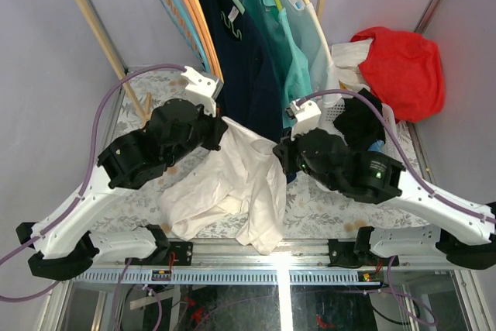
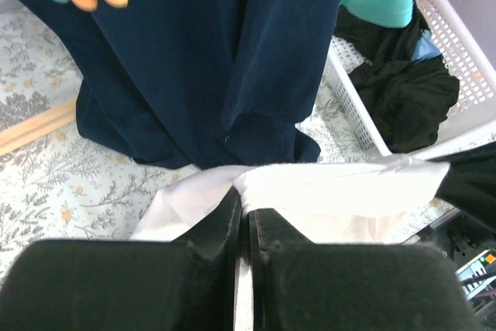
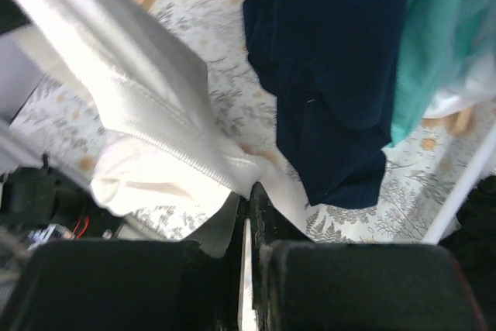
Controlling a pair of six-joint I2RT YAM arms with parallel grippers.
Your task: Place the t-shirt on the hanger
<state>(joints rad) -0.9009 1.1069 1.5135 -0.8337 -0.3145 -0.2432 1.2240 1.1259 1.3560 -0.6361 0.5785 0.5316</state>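
Clearly wrinkled white t-shirt (image 1: pixel 232 184), top edge taut

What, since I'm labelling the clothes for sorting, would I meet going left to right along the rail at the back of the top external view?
light blue hanger → orange hangers → navy shirt → teal shirt → pale mint-white shirt → red cloth, which is heaped off to the right rather than hanging.

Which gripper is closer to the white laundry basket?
Right. The right gripper pinches the t-shirt on the laundry basket's side of the table; the left gripper holds the t-shirt's other end, farther away.
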